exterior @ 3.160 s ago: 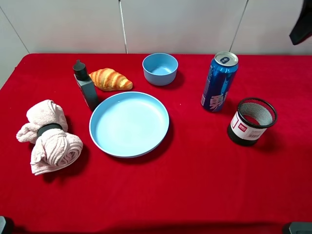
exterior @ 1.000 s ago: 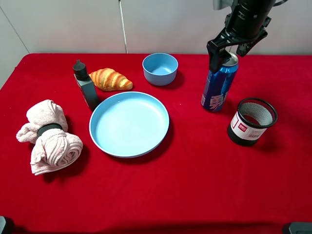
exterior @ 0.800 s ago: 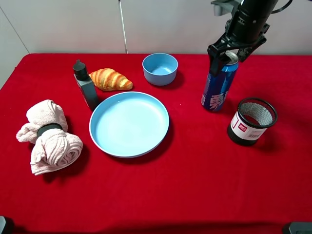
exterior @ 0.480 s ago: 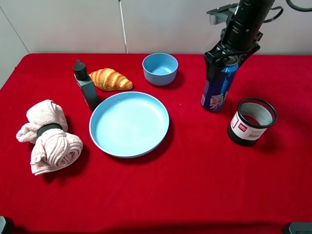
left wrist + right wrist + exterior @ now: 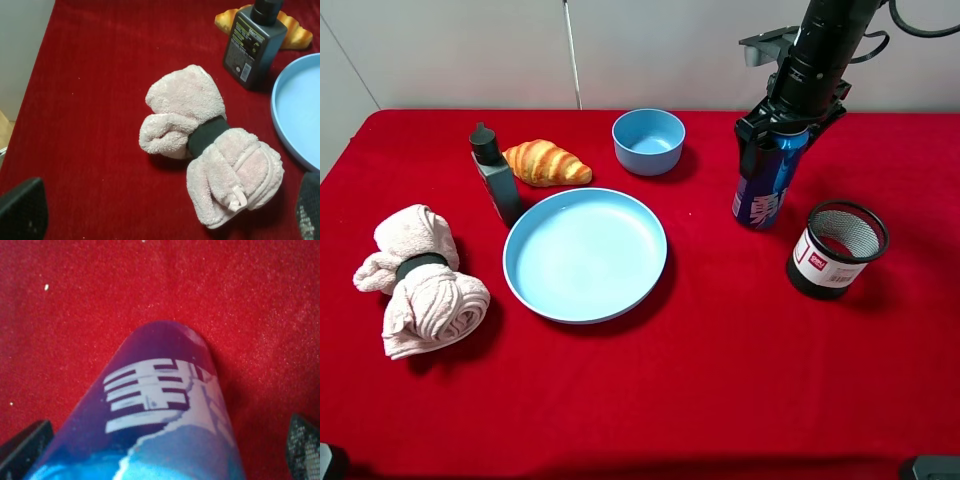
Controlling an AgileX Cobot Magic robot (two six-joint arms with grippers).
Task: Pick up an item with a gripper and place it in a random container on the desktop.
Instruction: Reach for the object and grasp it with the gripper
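The tall blue drink can (image 5: 760,200) stands upright on the red cloth desktop (image 5: 720,380) at the back right. My right gripper (image 5: 778,135) has come down over its top, with an open finger on either side of the upper can and the silver top hidden. In the right wrist view the can (image 5: 160,390) fills the space between the spread fingertips (image 5: 25,445). The black wire-mesh cup (image 5: 836,248) stands empty just to the front right of the can. My left gripper (image 5: 165,215) is open and shows only in its wrist view, above a pink towel roll.
A big blue plate (image 5: 585,255) lies at the centre, with a small blue bowl (image 5: 648,140) behind it. A croissant (image 5: 547,162) and a dark grey-green bottle (image 5: 497,178) are at the back left. A pink towel roll (image 5: 418,280) lies at the left.
My right arm came in from the upper right and lowered onto the can; its fingers now straddle the can's upper part. The can and the other things have not moved.
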